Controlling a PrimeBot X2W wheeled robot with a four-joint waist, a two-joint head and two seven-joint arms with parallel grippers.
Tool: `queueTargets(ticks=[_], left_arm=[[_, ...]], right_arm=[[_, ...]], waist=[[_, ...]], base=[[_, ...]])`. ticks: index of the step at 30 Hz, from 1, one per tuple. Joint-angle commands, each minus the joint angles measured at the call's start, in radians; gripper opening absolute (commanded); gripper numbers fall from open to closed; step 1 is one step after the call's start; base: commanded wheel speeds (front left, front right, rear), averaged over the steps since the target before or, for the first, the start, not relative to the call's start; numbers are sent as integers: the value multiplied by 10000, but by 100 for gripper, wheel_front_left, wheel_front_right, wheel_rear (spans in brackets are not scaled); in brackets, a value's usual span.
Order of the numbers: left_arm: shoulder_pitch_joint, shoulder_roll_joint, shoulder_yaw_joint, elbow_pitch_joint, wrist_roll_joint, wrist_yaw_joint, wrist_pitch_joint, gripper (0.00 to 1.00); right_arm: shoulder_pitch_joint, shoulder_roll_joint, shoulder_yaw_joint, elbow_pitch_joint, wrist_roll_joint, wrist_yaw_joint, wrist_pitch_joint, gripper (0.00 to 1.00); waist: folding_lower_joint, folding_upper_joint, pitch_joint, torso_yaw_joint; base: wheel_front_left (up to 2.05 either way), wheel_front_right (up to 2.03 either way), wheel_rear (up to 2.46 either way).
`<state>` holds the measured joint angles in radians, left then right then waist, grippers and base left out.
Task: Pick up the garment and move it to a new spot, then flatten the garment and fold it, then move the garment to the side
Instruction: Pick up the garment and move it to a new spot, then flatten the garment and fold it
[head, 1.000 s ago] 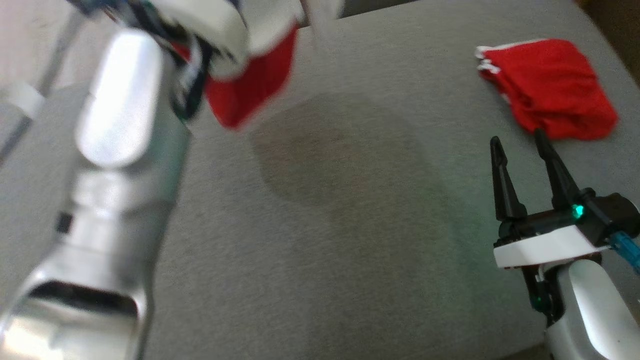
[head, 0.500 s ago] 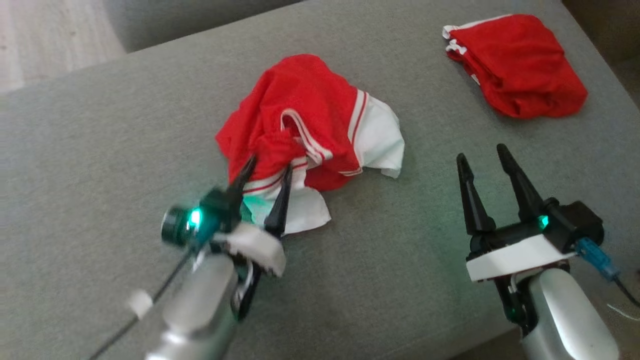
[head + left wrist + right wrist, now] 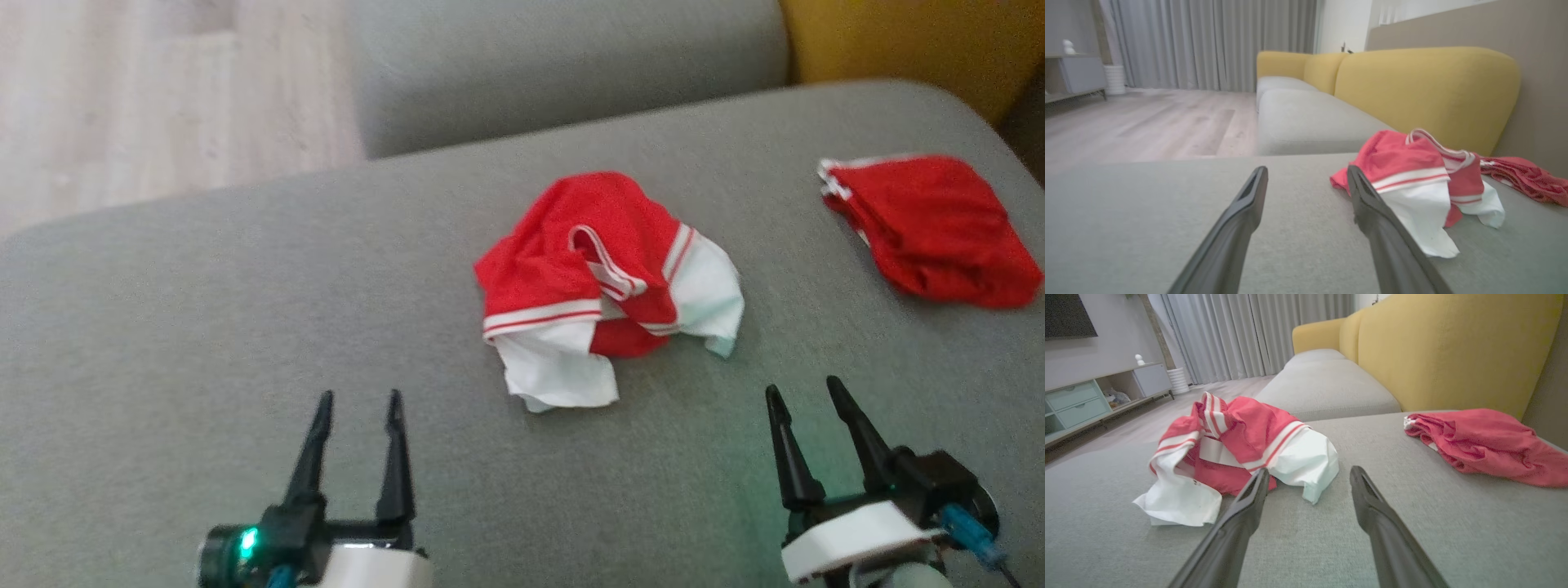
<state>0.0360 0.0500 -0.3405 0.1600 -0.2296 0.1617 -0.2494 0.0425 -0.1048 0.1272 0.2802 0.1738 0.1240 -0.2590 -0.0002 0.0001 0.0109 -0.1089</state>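
Note:
The garment (image 3: 608, 282) lies crumpled in a heap on the grey cushion (image 3: 204, 327), red with white sleeves and striped bands. It also appears in the left wrist view (image 3: 1412, 183) and the right wrist view (image 3: 1241, 445). My left gripper (image 3: 357, 400) stands open at the lower left, apart from the heap and holding nothing; in its wrist view the left gripper (image 3: 1306, 173) has the garment to its right. My right gripper (image 3: 804, 392) is open at the lower right, just short of the heap's near edge. The right gripper (image 3: 1308, 473) points between both red cloths.
A smaller red folded bundle (image 3: 931, 229) with white trim lies at the cushion's right side. Behind are a second grey seat (image 3: 563, 65) and a yellow backrest (image 3: 906, 41). Wooden floor (image 3: 163, 90) lies beyond the cushion's left edge.
My left gripper let go of the garment, which dropped onto the cushion, and drew back to the lower left, open. The head camera has shifted. The right gripper stayed open.

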Motion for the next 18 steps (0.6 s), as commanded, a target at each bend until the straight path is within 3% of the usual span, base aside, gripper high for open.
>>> queueTargets(ticks=[1,9,18], left_arm=[[-82,4,535,-644,318,92,-122,100],[1161,4,1337,-1717,1198,423,-123,100],[1412,3,1448,-1531,1429,217,-123,100]], right_arm=[[-66,-8,89,-413,-133,67,-28,100],[682,93,-32,-732,-424,67,-28,100],[615,-56,130,-609,-205,67,-28,100]], waist=[[2,-1,-625,580],[2,-1,-1057,891],[2,-1,-1123,900]], base=[[0,0,0],[0,0,0],[0,0,0]])
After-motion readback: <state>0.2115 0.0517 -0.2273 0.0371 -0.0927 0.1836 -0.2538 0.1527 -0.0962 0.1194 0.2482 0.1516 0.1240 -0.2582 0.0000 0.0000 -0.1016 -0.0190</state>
